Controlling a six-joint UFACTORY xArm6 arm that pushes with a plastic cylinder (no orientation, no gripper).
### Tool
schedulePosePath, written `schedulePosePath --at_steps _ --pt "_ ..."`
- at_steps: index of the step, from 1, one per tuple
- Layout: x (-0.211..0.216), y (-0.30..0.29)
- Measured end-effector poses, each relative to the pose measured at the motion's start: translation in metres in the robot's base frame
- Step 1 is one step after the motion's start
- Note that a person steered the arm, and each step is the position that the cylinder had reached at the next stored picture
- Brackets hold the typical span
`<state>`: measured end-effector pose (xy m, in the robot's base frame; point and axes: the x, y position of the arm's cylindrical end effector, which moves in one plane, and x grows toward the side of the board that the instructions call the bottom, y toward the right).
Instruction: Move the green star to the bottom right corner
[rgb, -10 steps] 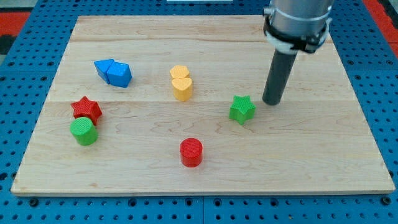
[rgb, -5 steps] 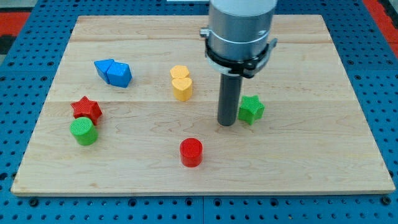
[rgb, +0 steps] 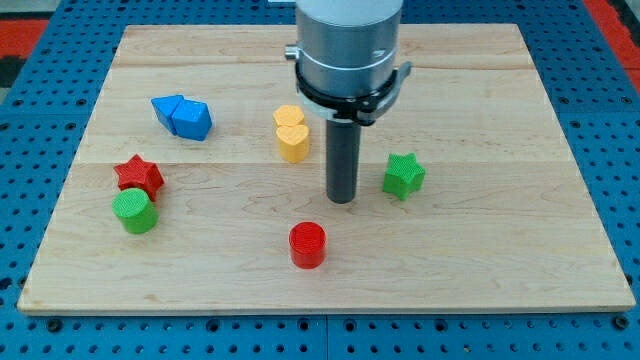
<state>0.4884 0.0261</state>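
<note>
Nearest the view's bottom edge of the wooden board stands the red cylinder, alone and a little left of centre. Farther up on the view's left, the green cylinder sits just below the red star, the two touching or nearly so. In the middle band, my tip rests on the board with a clear gap to the green star, which lies to its right, somewhat right of centre and well short of the bottom right corner. The rod has nothing to grasp with; it simply stands free and touches no block. Being on the star's left suits a push toward the right, but the corner also lies toward the bottom, so I judge the tip would want to start from the star's upper left. Beyond the tip, the yellow heart stands up and to the left of it, and farther left the blue block, an angular wedge-like shape, lies toward the top. No containers are on the board.
</note>
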Motion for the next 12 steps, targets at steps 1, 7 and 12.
schedulePosePath --at_steps 1,7,12 --pt "0.000 0.032" --pt "-0.065 0.059" --pt "0.024 0.175"
